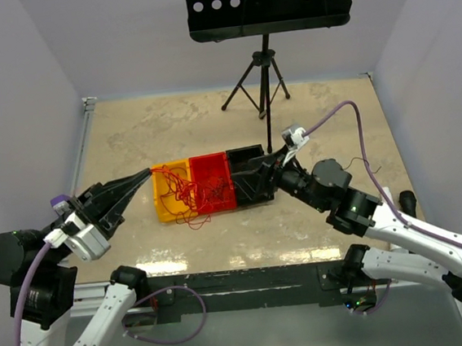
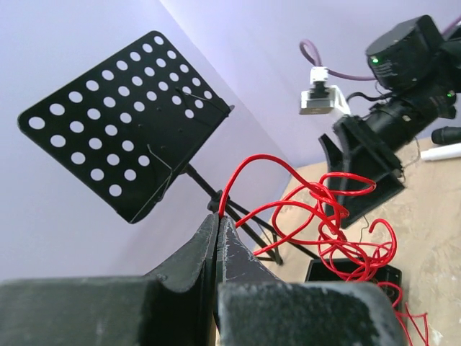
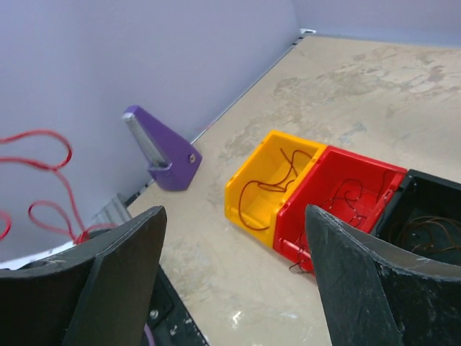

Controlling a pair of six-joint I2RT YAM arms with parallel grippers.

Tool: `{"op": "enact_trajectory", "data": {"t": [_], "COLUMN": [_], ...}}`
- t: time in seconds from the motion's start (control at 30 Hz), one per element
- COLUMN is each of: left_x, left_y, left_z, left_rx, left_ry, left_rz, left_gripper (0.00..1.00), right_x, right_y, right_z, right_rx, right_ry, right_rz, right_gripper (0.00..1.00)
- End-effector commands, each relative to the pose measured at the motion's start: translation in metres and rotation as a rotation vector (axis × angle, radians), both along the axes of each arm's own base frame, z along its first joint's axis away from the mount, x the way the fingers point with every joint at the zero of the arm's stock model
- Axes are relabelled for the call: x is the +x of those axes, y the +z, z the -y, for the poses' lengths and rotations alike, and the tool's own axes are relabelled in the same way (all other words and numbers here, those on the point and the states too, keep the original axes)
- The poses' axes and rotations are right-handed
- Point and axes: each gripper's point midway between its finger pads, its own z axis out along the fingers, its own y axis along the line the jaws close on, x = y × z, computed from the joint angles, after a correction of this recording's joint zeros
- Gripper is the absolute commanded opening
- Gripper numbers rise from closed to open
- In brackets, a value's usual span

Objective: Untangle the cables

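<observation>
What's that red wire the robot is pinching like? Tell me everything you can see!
The red wire is thin, shiny and very curly, like plastic-coated string. The left gripper pinches it between shut jaws. From there it arches up in a loop, then twists away in coils. Seen from above, it makes a messy tangle over the yellow bin and red bin, with a bit spilling onto the table.
</observation>
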Motion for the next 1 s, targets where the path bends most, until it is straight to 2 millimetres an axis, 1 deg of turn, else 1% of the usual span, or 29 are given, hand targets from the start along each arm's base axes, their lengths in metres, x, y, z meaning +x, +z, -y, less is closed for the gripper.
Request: {"op": "enact_trajectory", "data": {"t": [0.0,0.1,0.2,0.27,0.33,0.4,0.47,0.6,0.73,0.83,0.87,0.93,0.97], "left_x": [0.006,0.007,0.009,0.009,0.011,0.012,0.011,0.01,0.008,0.005,0.004,0.003,0.002], "left_y": [0.023,0.023,0.024,0.025,0.028,0.03,0.031,0.031,0.03,0.031,0.032,0.034,0.035], "left_z": [-0.002,0.0,0.002,0.002,0.002,0.003,0.003,0.004,0.005,0.006,0.006,0.006,0.006], "left_rx": [-0.083,-0.089,-0.093,-0.098,-0.105,-0.108,-0.107,-0.106,-0.105,-0.107,-0.111,-0.112,-0.115], "left_ry": [0.008,-0.004,-0.014,-0.017,-0.014,-0.016,-0.021,-0.03,-0.041,-0.053,-0.056,-0.062,-0.062], "left_rz": [-0.008,-0.027,-0.039,-0.041,-0.044,-0.048,-0.048,-0.051,-0.057,-0.061,-0.063,-0.062,-0.06], "left_gripper": [0.0,0.0,0.0,0.0,0.0,0.0,0.0,0.0,0.0,0.0,0.0,0.0,0.0], "right_x": [-0.03,-0.045,-0.061,-0.073,-0.08,-0.082,-0.078,-0.061,-0.046,-0.045,-0.045,-0.046,-0.047], "right_y": [0.022,0.032,0.043,0.044,0.037,0.033,0.035,0.053,0.063,0.065,0.063,0.061,0.06], "right_z": [0.0,-0.01,-0.027,-0.044,-0.063,-0.077,-0.082,-0.075,-0.075,-0.085,-0.089,-0.098,-0.101], "right_rx": [0.033,0.037,0.043,0.023,-0.017,-0.032,-0.016,0.055,0.092,0.104,0.097,0.085,0.081], "right_ry": [0.15,0.234,0.302,0.328,0.344,0.338,0.311,0.19,0.106,0.111,0.118,0.139,0.147], "right_rz": [0.114,0.157,0.198,0.213,0.217,0.213,0.22,0.235,0.226,0.23,0.228,0.228,0.227], "right_gripper": [0.82,0.84,0.87,0.88,0.88,0.89,0.89,0.88,0.84,0.82,0.81,0.77,0.72]}}
